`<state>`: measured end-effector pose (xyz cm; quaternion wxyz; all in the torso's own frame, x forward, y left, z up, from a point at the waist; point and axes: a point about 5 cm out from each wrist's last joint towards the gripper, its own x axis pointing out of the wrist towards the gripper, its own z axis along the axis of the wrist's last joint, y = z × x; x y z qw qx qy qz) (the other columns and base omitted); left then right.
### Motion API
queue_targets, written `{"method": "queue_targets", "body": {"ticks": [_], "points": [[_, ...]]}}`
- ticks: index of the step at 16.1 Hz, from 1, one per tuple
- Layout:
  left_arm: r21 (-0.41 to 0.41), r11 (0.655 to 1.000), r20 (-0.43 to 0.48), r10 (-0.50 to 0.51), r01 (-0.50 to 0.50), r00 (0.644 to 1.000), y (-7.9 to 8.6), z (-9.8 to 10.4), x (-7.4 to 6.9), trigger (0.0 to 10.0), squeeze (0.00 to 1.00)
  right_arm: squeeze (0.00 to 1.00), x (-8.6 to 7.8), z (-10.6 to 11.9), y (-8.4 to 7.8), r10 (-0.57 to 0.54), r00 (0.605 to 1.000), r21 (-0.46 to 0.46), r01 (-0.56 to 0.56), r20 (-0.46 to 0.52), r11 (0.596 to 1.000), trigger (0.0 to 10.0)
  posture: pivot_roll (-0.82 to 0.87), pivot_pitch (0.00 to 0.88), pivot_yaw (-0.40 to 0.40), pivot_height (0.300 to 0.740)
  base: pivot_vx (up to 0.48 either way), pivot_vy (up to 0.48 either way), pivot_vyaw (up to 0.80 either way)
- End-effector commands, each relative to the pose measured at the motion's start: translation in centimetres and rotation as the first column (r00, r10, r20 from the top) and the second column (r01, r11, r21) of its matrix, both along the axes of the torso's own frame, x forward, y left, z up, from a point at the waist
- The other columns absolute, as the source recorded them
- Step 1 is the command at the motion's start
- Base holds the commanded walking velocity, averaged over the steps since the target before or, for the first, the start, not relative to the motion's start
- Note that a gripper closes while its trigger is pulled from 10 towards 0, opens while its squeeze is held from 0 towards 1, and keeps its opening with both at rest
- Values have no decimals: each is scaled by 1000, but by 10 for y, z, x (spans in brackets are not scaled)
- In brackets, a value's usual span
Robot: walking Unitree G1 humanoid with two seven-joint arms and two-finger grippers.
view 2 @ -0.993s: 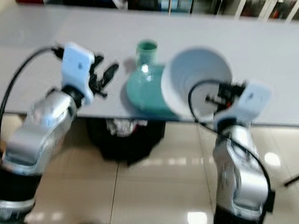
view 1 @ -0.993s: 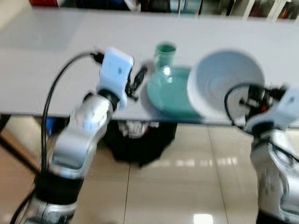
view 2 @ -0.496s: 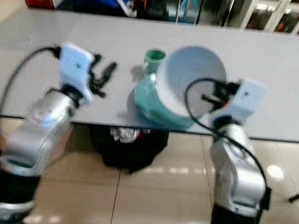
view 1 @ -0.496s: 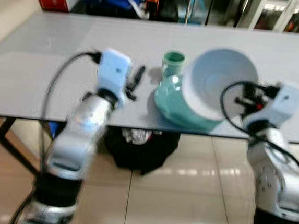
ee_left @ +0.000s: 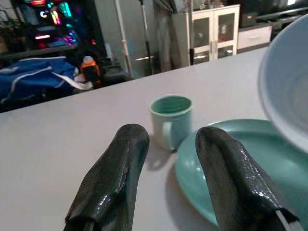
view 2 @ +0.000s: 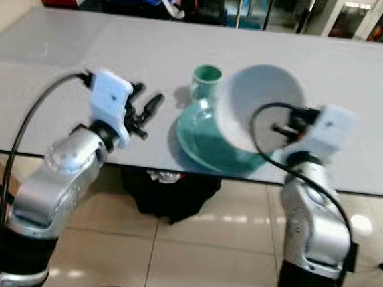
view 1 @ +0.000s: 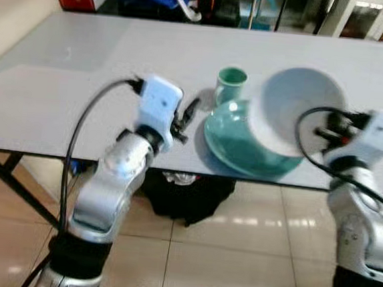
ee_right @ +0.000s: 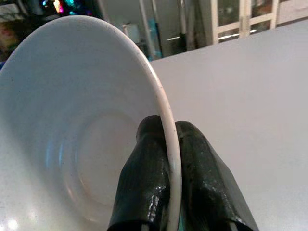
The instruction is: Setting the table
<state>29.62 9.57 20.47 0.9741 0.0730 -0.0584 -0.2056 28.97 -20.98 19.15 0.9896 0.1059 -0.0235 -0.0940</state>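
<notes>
The right gripper [ee_right: 168, 159] pinches the rim of a tilted white bowl [view 1: 294, 115] over the teal plate [view 1: 245, 145] on the grey bench [view 1: 83, 73], beside a teal mug [view 1: 231, 83], while the left gripper [ee_left: 168, 163] hovers nearby, fingers parted.

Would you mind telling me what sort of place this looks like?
Probably a lab or workroom: a long grey table with a green plate, a mug and a white bowl, over glossy floor tiles.

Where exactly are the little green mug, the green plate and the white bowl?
green mug [view 1: 231, 85], left eye view, its side wall.
green plate [view 1: 227, 140], left eye view, bare left part.
white bowl [view 2: 262, 103], right eye view, its inside.
</notes>
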Motion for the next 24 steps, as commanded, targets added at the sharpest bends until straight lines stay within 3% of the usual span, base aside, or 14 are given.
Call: {"method": "queue_targets", "body": {"ticks": [1, 4, 6, 7, 8, 9, 11, 13, 17, 20, 21, 24], "points": [[13, 1000, -3, 27, -27, 1000, 9, -1, -4, 10000, 0, 0, 0, 6, 7, 33, 999, 13, -33, 34, 999, 10000, -21, 135, -7, 740, 315, 0, 0], [14, 1000, -23, 15, -14, 1000, 10, -5, -12, 10000, 0, 0, 0, 0, 5, 29, 1000, 103, -30, 11, 994, 10000, -29, 101, -12, 740, 316, 0, 0], [-9, 1000, -32, -14, 13, 999, 7, -6, -7, 10000, 0, 0, 14, 3, 1, 34, 999, 154, -33, 0, 988, 10000, -53, 98, -8, 740, 313, 0, 0], [-6, 993, -94, -120, 120, 988, 1, -16, -13, 10000, 0, 0, 18, -6, 0, 56, 996, 216, -39, -73, 976, 10000, -62, 80, -7, 740, 0, 0, 0], [6, 979, -104, -203, 204, 974, -4, -19, -20, 10000, 0, 0, 20, -10, 1, 70, 993, 234, -46, -97, 971, 10000, -60, 76, -11, 740, 0, 0, 0], [25, 943, -112, -328, 333, 938, -9, -23, -32, 10000, 0, 0, 21, -15, 2, 105, 986, 286, -64, -132, 956, 10000, -55, 73, -14, 740, 0, 0, 0], [43, 912, -153, -398, 408, 905, -6, -30, -44, 10000, 0, 0, 18, -20, 4, 157, 974, 335, -95, -163, 937, 10000, -59, 55, -6, 740, 0, 0, 0], [87, 849, -215, -495, 521, 842, -5, -39, -54, 10000, 0, 0, 17, -30, 0, 181, 961, 418, -80, -208, 905, 10000, -55, 39, 7, 740, 0, 0, 0], [72, 808, -221, -559, 585, 799, -12, -36, -50, 10000, 0, 0, 15, -44, -15, 115, 947, 492, 50, -300, 869, 10000, -50, 22, 23, 740, 0, 0, 0], [51, 810, -214, -563, 585, 798, -16, -35, -49, 10000, 0, 0, 14, -55, -19, 116, 923, 501, 92, -368, 861, 10000, -42, 19, 26, 740, 0, 0, 0], [45, 811, -213, -563, 583, 799, -16, -35, -48, 10000, 0, 1000, 14, -57, -20, 109, 916, 503, 111, -387, 857, 10000, -41, 17, 28, 740, 0, 0, 0], [57, 823, -214, -543, 566, 812, -15, -35, -43, 10000, 0, 1000, 18, -59, -23, 98, 909, 533, 148, -404, 833, 10000, -23, 14, 30, 740, 0, 0, 0]]}}
